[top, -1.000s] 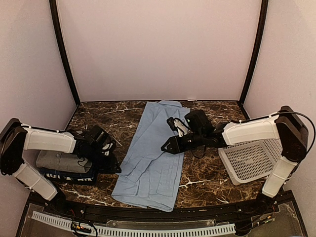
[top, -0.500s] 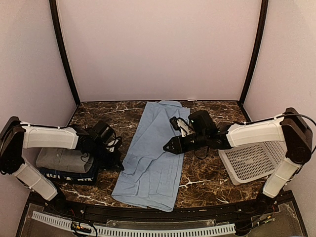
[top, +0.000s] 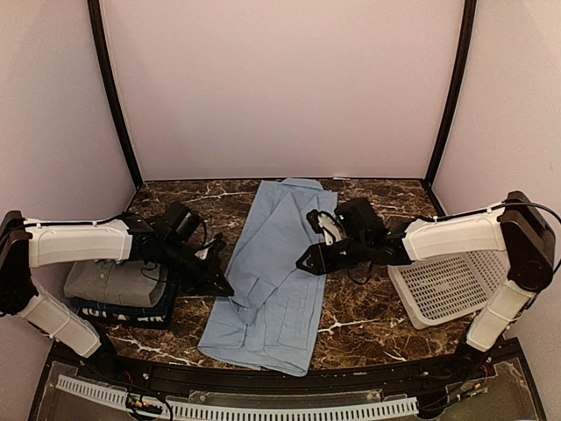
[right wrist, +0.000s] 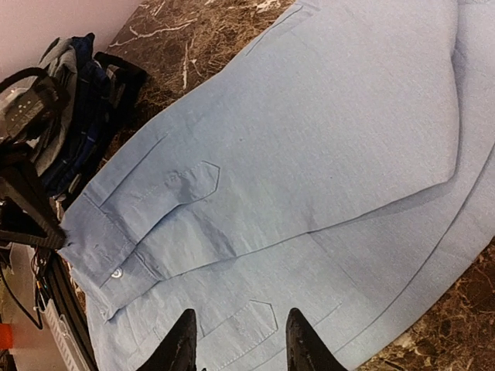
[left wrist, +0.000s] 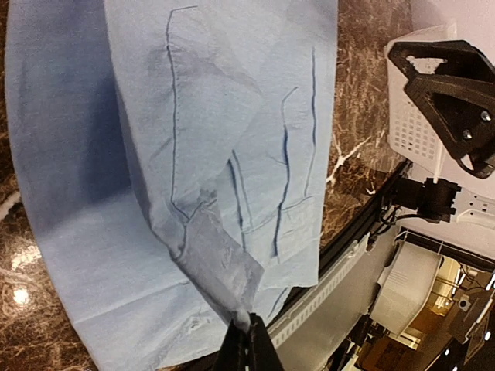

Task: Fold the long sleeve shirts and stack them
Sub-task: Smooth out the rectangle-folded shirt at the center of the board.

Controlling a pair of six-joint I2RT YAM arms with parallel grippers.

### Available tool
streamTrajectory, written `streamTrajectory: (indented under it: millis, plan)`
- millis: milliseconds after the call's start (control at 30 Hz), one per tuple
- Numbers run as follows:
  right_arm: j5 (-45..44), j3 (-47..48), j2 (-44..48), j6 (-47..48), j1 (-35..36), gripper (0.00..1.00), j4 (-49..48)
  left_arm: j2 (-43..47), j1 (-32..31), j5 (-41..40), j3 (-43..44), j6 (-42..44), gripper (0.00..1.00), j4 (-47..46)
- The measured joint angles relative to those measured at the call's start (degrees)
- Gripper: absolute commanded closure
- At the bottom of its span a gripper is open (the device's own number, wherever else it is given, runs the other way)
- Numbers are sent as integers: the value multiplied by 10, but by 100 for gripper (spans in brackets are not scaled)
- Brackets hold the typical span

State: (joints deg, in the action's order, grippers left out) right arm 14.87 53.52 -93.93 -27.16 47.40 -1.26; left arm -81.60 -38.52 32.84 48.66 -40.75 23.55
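A light blue long sleeve shirt lies lengthwise down the middle of the table. My left gripper is shut on a fold of its sleeve cuff at the shirt's left edge, and the cloth is pulled up to the fingertips. My right gripper is open just above the shirt's right half, its fingers apart with nothing between them. A folded grey shirt rests on a dark navy one at the left.
A white lattice basket stands at the right on the marble table. The table's front rail runs along the near edge. Dark posts and pale walls close in the back and sides.
My left gripper shut on the sleeve cuff and moved right, drawing the cuff in over the shirt's left edge. The right gripper shifted only slightly.
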Motion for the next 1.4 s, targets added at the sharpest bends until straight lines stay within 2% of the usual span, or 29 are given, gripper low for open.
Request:
streamTrajectory:
  millis: [233,567,767,1233,1400]
  plan:
    - [-17,6,-2,0,-12,64,14,16,0,33,-35,-35,100,-38]
    - [-33,33,-37,-1,-16,65,18,-19,0,-9,-80,-17,100,-32]
    - [-47,75,-78,-6,-31,71,17,-22,0,-26,-80,-5,100,-31]
    - [-53,289,-245,0,-88,88,18,-23,0,-38,-80,9,99,-20]
    - [-42,370,-313,-2,-103,91,14,-23,0,-40,-79,14,88,-20]
